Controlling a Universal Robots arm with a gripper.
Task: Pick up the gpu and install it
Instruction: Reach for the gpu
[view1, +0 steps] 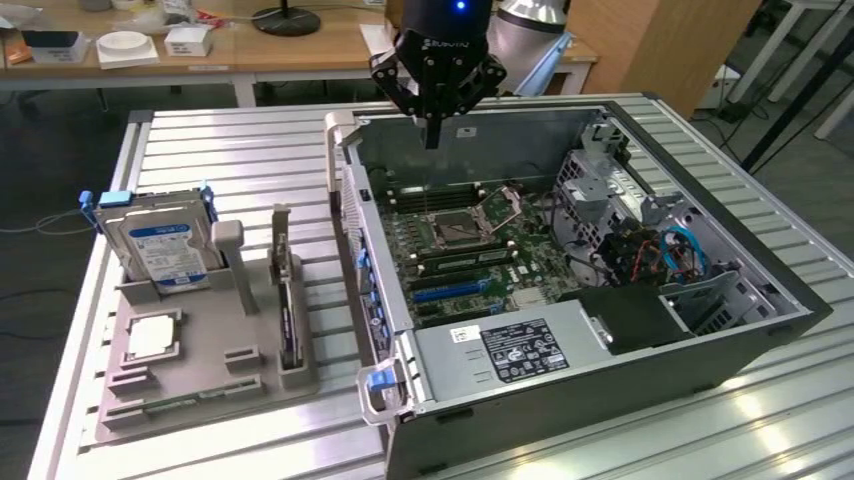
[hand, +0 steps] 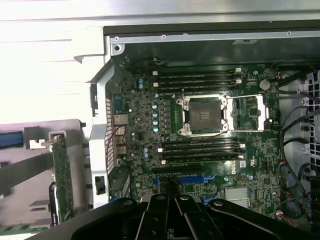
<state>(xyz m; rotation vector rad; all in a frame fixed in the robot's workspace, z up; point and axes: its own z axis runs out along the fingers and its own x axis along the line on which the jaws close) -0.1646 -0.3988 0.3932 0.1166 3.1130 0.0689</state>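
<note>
1. Hanging over the far side of the open computer case, the pincer points straight down with its fingers pressed together, pinching nothing.
2. The gpu stands on its edge in a slot of the grey holder tray. The tray lies on the slatted metal table just beside the case, on the exterior view's left, well apart from the pincer.
3. In the same tray, the hard drive stands upright at the far end, and the square processor chip lies flat nearer the camera.
4. Inside the case, the motherboard lies exposed, its processor socket sitting between rows of memory slots.
5. The wrist view shows the gpu as a green card seen edge-on, outside the case wall.
</note>
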